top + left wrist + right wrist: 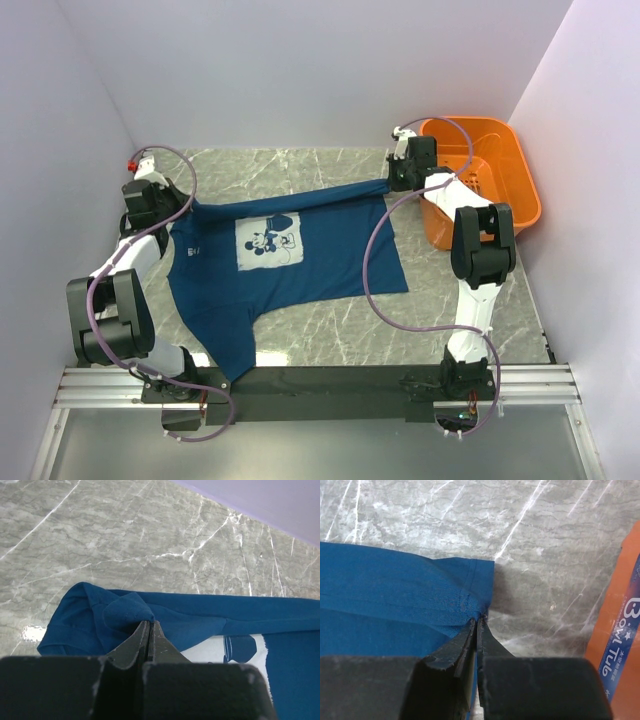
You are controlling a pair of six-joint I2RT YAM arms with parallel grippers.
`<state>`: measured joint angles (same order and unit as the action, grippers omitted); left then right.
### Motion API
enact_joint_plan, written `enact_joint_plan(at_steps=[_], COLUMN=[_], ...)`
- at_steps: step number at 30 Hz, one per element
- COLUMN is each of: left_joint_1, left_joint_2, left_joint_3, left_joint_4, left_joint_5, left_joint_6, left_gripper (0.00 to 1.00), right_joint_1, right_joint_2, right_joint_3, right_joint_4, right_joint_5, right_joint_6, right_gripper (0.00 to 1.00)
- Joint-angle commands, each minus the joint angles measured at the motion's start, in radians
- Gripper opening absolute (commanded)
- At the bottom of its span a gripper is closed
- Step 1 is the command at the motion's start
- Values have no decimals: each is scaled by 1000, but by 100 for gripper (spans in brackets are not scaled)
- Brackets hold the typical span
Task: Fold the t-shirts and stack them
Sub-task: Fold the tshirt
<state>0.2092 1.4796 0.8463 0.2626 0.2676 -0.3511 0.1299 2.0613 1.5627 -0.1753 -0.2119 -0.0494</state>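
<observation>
The left gripper [148, 623] and right gripper [477, 621] each pinch the dark navy-blue cotton t-shirt [330, 258], jaws closed on its edge.

Pale lilac walls [300, 70] enclose a grey, white-veined marble tabletop [300, 165] under even light.

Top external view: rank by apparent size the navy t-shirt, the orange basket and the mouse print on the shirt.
1. Dark navy-blue cotton t-shirt: largest by far.
2. Orange plastic basket: partly hidden by the right arm, yet clearly bigger than the print.
3. Pale square cartoon-mouse print: smallest.
</observation>
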Motion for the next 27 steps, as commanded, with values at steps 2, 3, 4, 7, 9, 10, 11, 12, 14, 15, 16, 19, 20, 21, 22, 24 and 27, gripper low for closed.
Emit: enact_joint_plan(at_steps=[2,3,4,7,9,10,11,12,14,15,16,19,20,21,22,24,27], left_joint_1=[6,6,6,6,6,6,4,6,6,6,6,6,6,6,6,6,4], left_joint_2=[-39,-39,-42,-51,-54,-56,-58,-58,-59,-59,-61,-64,-67,-71,-73,-74,-76], left_joint_3=[-10,-10,-12,-21,-27,-30,-32,-30,-33,-32,-32,-39,-39,-42,-44,-44,-50], left_joint_4=[18,18,15,9,7,7,7,4,3,3,3,0,-3,-6,-5,-13,-19], left_joint_5=[-5,-7,-7,-7,-8,-10,-10,-4,-1,2,2,1,1,1,1,1,2], left_joint_6=[31,32,35,41,46,46,47,49,49,50,50,54,55,58,60,64,70], left_gripper=[1,1,1,1,1,1,1,1,1,1,1,1,1,1,1,1,1], right_joint_1=[-12,-12,-12,-10,-10,-10,-10,-12,-10,-10,-10,-10,-12,-10,-12,-12,-12], right_joint_2=[-56,-55,-53,-59,-66,-78,-82,-101,-116,-134,-144,-168,-173,-182,-187,-190,-191], right_joint_3=[-9,-9,-9,-10,-16,-19,-24,-30,-41,-44,-46,-40,-36,-36,-33,-27,-20], right_joint_4=[-1,-1,-4,-16,-21,-18,-21,-20,-18,-18,-20,-53,-64,-78,-110,-139,-184], right_joint_5=[29,29,29,22,13,11,8,0,-12,-17,-20,-66,-90,-145,-177,-236,-308], right_joint_6=[-17,-17,-17,-23,-32,-35,-36,-43,-52,-56,-59,-90,-122,-144,-165,-216,-242], right_gripper=[10,11,12,22,27,32,35,38,40,42,42,43,43,44,44,44,45])
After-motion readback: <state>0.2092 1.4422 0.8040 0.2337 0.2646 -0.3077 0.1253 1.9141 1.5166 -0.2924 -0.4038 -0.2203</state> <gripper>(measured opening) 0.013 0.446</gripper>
